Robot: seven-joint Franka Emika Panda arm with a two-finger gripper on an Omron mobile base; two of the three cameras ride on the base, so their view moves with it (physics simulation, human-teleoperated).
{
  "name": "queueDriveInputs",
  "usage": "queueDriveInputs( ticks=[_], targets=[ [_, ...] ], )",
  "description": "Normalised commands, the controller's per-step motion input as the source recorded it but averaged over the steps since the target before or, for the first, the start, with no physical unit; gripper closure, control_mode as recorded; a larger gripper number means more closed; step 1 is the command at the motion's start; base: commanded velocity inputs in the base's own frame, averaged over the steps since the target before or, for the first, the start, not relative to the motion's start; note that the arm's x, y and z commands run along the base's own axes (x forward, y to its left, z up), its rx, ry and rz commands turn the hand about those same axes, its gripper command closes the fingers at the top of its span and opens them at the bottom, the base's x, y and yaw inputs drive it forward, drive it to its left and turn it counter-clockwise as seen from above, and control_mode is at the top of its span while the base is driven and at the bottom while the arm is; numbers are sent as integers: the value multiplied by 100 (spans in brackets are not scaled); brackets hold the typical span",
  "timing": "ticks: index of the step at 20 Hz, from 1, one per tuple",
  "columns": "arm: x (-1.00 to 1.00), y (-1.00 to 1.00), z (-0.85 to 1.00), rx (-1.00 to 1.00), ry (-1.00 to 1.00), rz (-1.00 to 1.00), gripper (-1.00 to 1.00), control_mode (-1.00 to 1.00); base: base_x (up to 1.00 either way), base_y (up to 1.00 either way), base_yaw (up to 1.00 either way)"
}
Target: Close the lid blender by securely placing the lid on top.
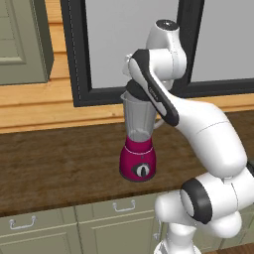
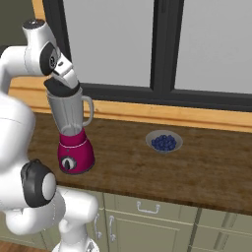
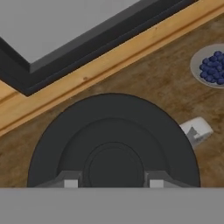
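2 dark fingertips of the end effector clamp the round black lid's knob, atop the magenta-based clear-jar blender on the wooden counter.

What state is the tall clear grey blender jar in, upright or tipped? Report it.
Upright. The tall clear grey blender jar stands straight on its magenta base, mouth upward, with the round black lid at its top.

Black lid atop blender jar

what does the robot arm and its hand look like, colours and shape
The arm is made of rounded glossy white segments with dark grey to black bands at the joints. The hand ends in two small dark fingertips with pale square pads. No cables are visible.
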Motion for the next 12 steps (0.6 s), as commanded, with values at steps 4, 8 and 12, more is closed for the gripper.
queueDriveInputs(
  ticks=[4, 8, 12],
  targets=[
    [0, 1, 0, -2, 8, 0, 100, -100, 0, 0, 0],
    [0, 0, 5, 0, 5, 0, 100, -100, 0, 0, 0],
    [0, 4, 8, 0, 4, 1, 100, -100, 0, 0, 0]
  ],
)
